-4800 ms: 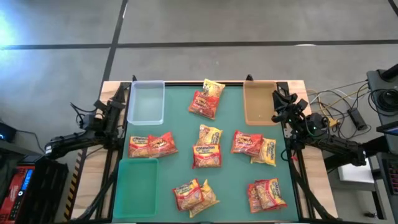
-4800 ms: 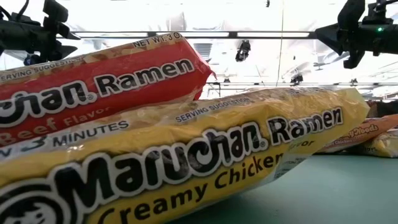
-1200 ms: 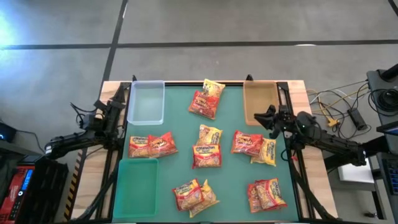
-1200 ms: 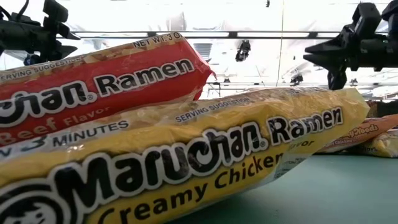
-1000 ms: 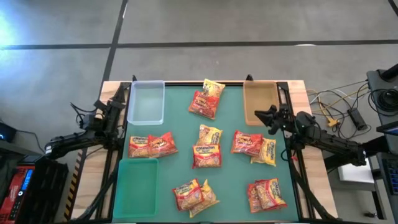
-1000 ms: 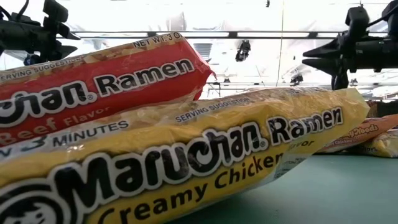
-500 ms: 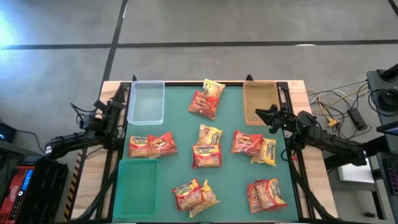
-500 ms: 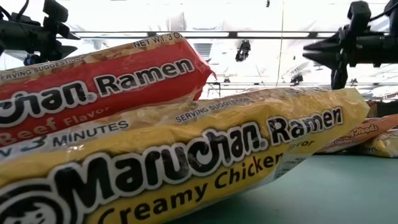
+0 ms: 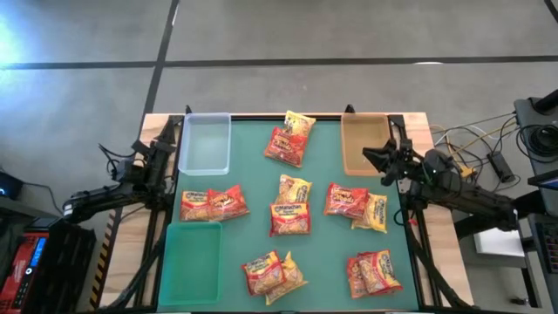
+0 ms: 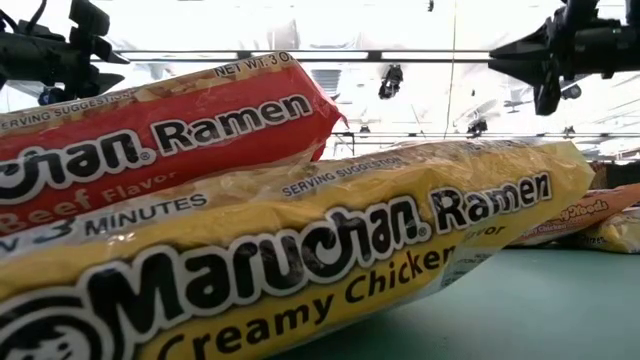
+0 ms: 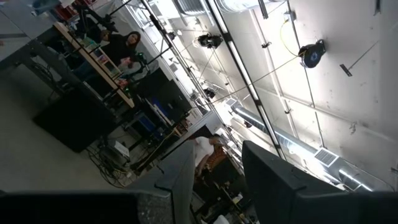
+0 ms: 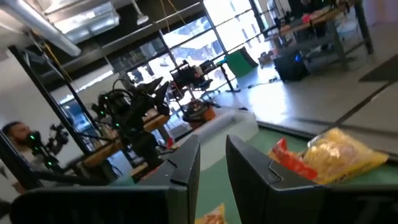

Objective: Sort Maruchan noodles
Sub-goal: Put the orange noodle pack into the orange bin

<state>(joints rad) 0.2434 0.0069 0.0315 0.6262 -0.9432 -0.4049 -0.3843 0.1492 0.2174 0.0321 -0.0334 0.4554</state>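
Maruchan noodle packets lie flat in loose pairs on the green mat: a red and yellow pair [image 9: 290, 138] at the far edge, a red pair [image 9: 214, 203] on the left, pairs at the middle [image 9: 292, 208], right [image 9: 356, 205], near middle [image 9: 273, 273] and near right [image 9: 373, 272]. The low view is filled by a red packet [image 10: 170, 130] resting on a yellow one [image 10: 300, 260]. My right gripper [image 9: 368, 157] hovers open over the tan tray's near end, pointing left. My left gripper [image 9: 166, 131] waits open at the table's left edge beside the clear tray.
Three trays stand on the mat: a clear one [image 9: 205, 144] at far left, a tan one [image 9: 363, 139] at far right, a green one [image 9: 192, 262] at near left. Cables and equipment lie beyond the table's right edge. People sit at desks in the room behind.
My right gripper has dipped and moved a little left and toward the table's near edge, from beside the tan tray to over the tan tray's near end. The packets and the left arm have kept still.
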